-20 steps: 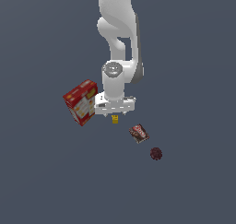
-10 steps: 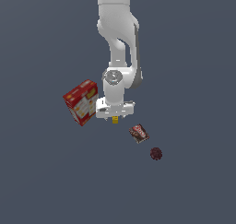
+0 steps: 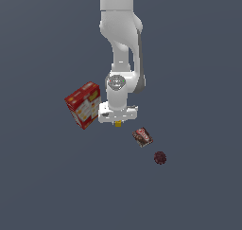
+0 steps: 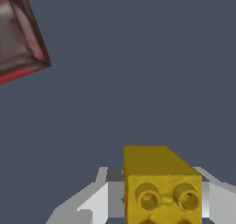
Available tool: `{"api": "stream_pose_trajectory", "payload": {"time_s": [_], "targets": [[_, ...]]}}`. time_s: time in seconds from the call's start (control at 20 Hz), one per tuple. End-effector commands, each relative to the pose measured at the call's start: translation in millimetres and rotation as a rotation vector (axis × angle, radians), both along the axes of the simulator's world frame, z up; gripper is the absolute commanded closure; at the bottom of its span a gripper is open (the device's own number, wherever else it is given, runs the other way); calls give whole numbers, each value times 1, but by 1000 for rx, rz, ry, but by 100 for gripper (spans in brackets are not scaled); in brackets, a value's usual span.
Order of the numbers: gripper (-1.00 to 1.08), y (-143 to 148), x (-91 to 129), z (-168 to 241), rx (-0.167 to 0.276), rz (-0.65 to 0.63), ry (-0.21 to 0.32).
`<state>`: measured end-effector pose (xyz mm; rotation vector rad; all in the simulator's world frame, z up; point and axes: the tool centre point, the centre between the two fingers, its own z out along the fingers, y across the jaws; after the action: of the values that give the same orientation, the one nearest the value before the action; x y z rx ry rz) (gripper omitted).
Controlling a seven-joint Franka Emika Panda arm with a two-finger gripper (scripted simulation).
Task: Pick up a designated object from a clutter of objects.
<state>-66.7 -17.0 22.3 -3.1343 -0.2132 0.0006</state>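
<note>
lowered pincer (image 3: 117,121) now clenched on yellow piece (image 4: 159,186), red box (image 3: 83,104) beside, brown packet (image 3: 142,137) near

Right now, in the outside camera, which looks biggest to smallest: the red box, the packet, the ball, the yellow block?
1. Red box
2. Packet
3. Ball
4. Yellow block, partly hidden under the gripper

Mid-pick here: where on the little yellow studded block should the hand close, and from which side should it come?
Grip the yellow block across its two flat side faces, coming straight down from above. In the wrist view it is a boxy piece with parallel sides, and the hand's fingers stand on either side of it. The hand already sits right over it, and the brown packet lies clear of the approach.
</note>
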Motion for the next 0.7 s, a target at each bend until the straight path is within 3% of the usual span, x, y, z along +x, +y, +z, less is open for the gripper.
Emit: {"api": "stream_pose_trajectory", "payload": {"time_s": [0.0, 0.65], "targets": [[108, 0, 0, 0, 0, 0, 0], [108, -2, 1, 11, 0, 0, 0]]}}
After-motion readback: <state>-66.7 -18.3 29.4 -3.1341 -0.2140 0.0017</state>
